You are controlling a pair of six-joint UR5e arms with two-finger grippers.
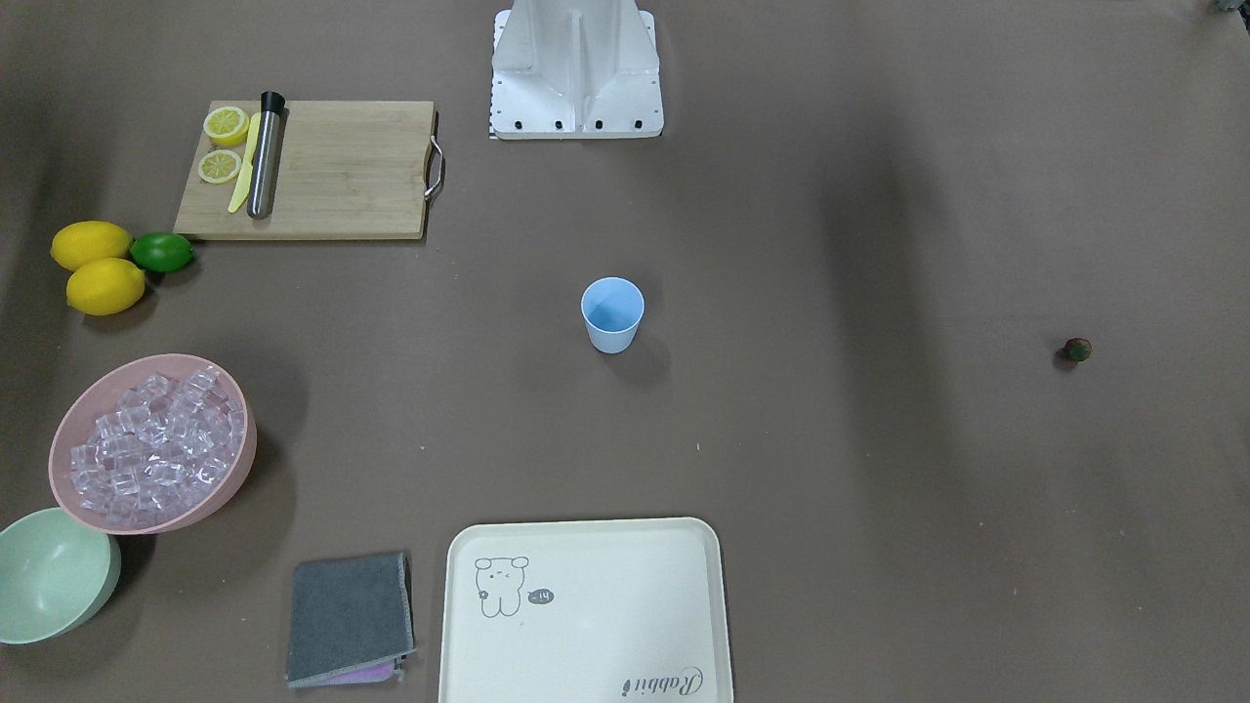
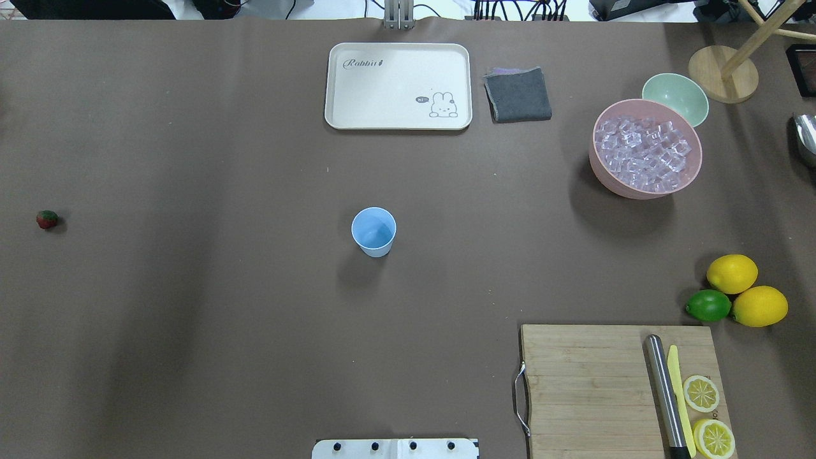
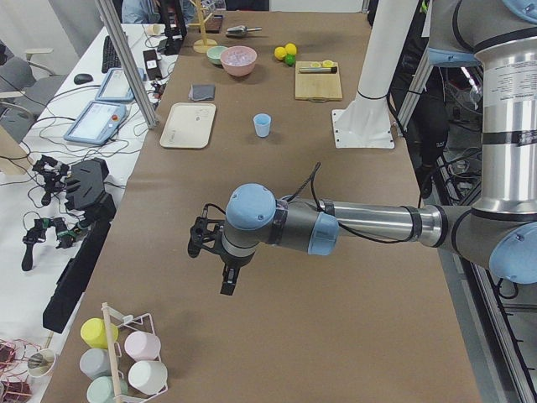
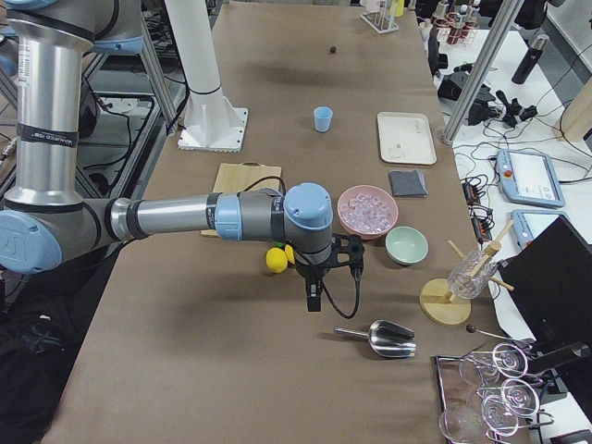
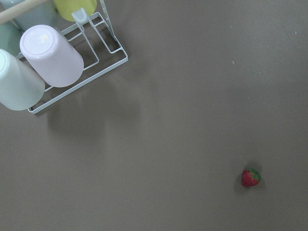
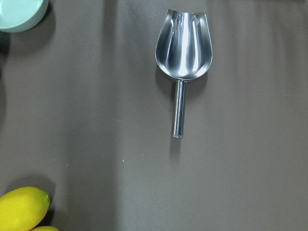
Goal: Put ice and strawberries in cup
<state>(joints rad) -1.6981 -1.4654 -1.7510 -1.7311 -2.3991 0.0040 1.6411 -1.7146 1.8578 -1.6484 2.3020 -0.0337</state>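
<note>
The light blue cup (image 1: 612, 312) (image 2: 373, 231) stands upright and empty in the middle of the table. The ice (image 1: 156, 439) (image 2: 644, 153) is heaped in a pink bowl (image 2: 599, 175) on my right side. One strawberry (image 2: 47, 219) (image 5: 250, 177) lies alone far on my left side. My left gripper (image 3: 228, 284) hangs above the table at that end, pointing down. My right gripper (image 4: 313, 298) hangs over the other end, above a steel scoop (image 6: 183, 48). Both grippers are wide open.
A mint green bowl (image 2: 676, 97) sits behind the pink bowl. Two lemons (image 2: 746, 290) and a lime (image 2: 707, 305) lie by a cutting board (image 2: 586, 389) with lemon slices, a knife and a steel rod. A cream tray (image 2: 398, 86), a grey cloth (image 2: 517, 94) and a cup rack (image 5: 53, 57) are also present.
</note>
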